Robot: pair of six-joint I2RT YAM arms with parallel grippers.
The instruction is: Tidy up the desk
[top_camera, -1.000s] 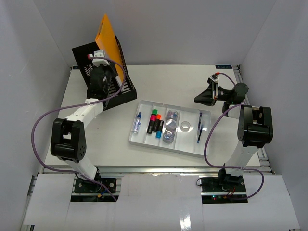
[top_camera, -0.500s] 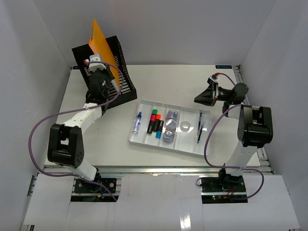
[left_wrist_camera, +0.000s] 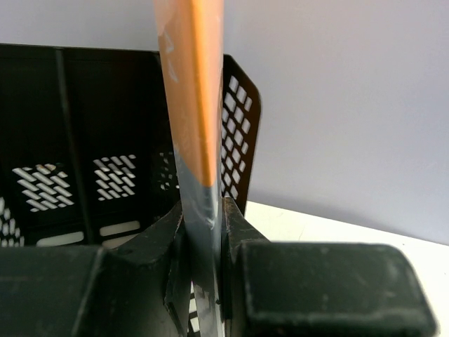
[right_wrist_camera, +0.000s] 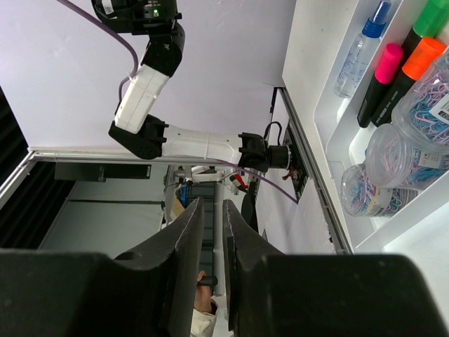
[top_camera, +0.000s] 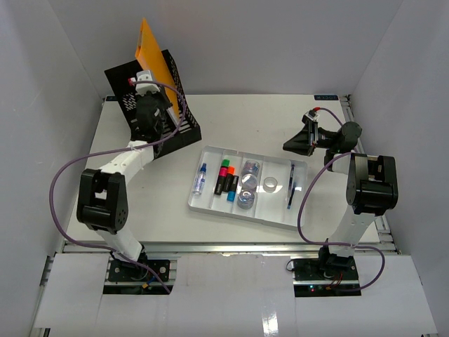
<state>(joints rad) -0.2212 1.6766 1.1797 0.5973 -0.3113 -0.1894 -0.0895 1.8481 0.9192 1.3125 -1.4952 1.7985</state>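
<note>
The left hand (left_wrist_camera: 203,214) pinches the near upright edge of an orange folder (left_wrist_camera: 191,84) and holds it upright above the black file holder (left_wrist_camera: 105,119). The counter (top_camera: 231,119) lies under this holder and spreads out to its right. I think the step is to slide the folder into a slot. It is best to line the folder up with the holder's dividers, lower it straight, and release only when its edge rests inside. Well to the right of the holder, the right hand (right_wrist_camera: 212,210) is almost pressed together and holds nothing.
</note>
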